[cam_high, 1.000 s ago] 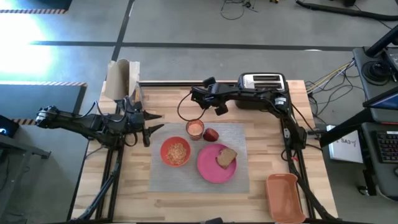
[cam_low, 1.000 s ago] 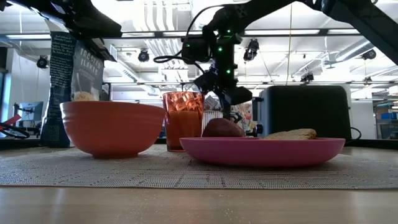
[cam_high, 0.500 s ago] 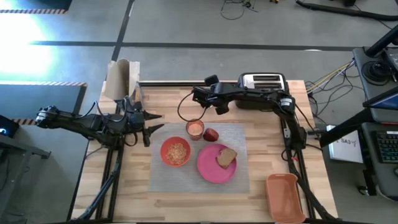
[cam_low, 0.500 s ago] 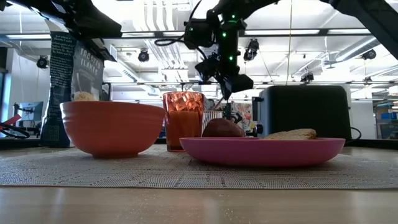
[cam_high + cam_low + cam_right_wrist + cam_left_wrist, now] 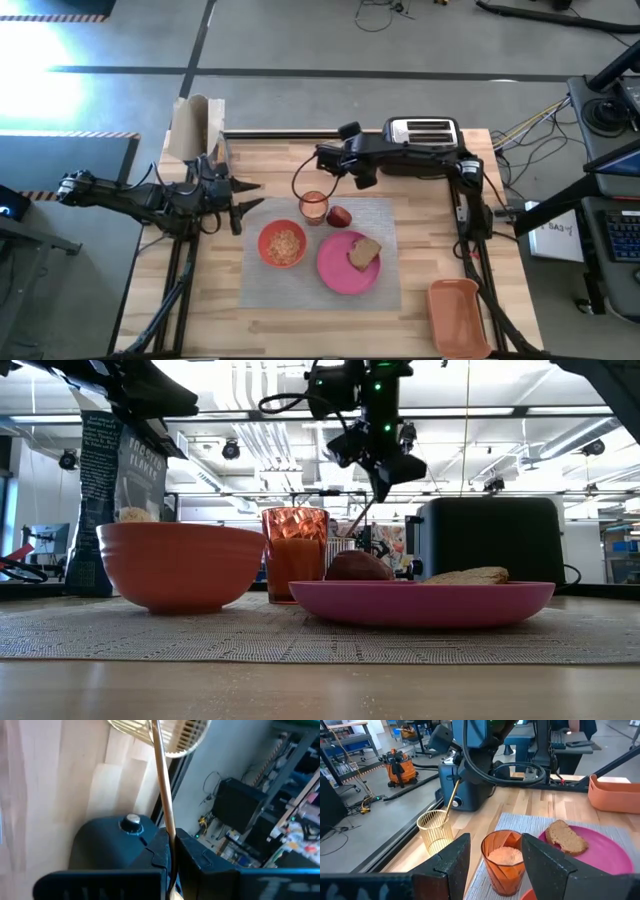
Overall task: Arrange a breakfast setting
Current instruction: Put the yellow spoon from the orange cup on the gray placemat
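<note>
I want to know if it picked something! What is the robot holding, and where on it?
The right pincer pinches a thin golden spoon partway along its handle, its lower end still in the wire cup. The left pincer holds nothing.

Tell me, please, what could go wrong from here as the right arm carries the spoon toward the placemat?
The right gripper pinches only the thin spoon handle, so it may swivel or slip. The spoon's end is still in the gold wire cup and could tip it. The glass stands close beneath the arm's path.
</note>
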